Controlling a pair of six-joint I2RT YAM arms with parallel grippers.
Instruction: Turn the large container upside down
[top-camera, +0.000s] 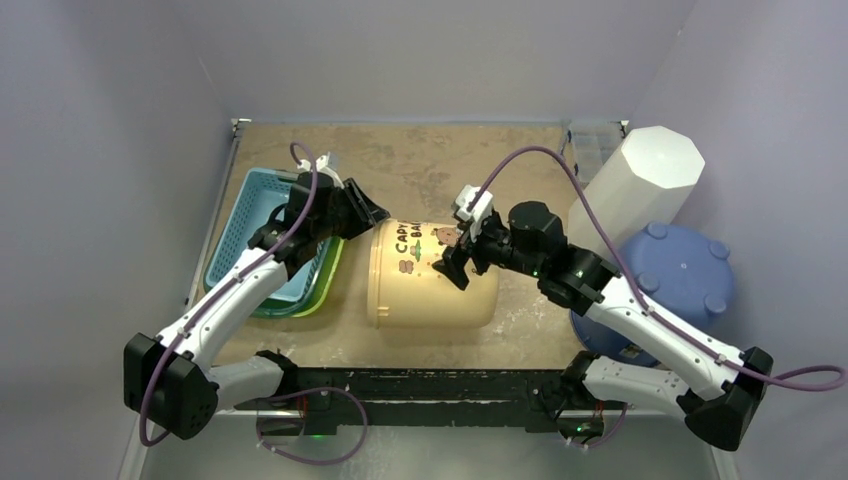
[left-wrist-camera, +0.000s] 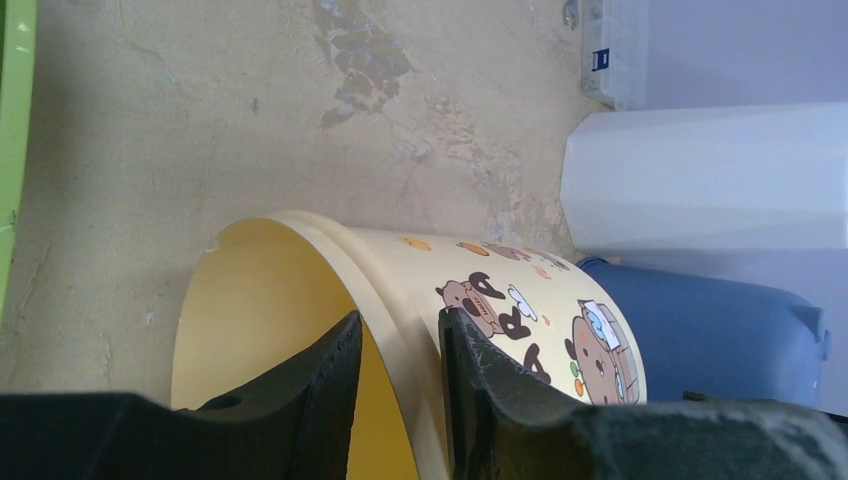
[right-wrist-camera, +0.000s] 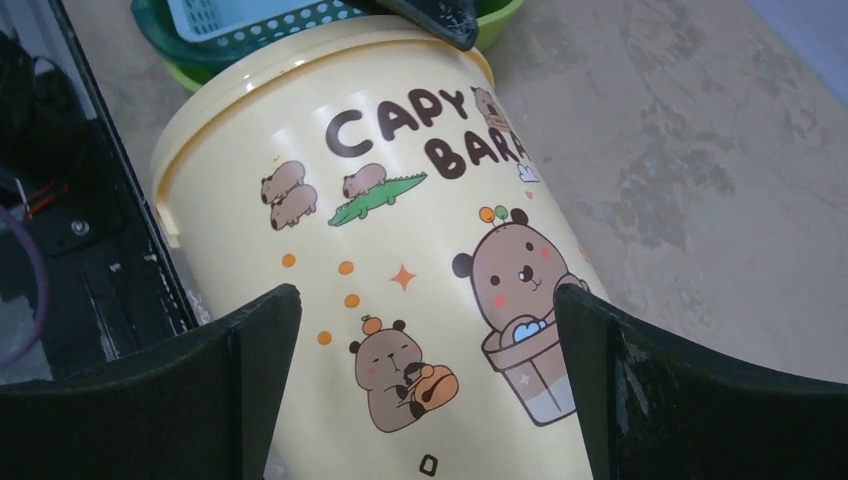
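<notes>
Two narrowly parted fingers (left-wrist-camera: 310, 390) of the left gripper (left-wrist-camera: 398, 322) straddle the rim of the yellow bucket (left-wrist-camera: 270, 300); whether they grip it is unclear. Right gripper (right-wrist-camera: 425, 298) gapes wide across that bucket's side.

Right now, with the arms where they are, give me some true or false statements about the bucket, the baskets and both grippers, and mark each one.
1. The yellow bucket lies on its side on the table. True.
2. The right gripper is shut. False: its jaws stand wide open, one on either side of the bucket's body.
3. The left gripper has one finger inside the bucket's rim and one outside. True.
4. The teal basket sits on top of the bucket. False: it is nested in the green basket, beside the left arm.
5. The bucket's mouth faces the right arm. False: it faces the baskets.
</notes>
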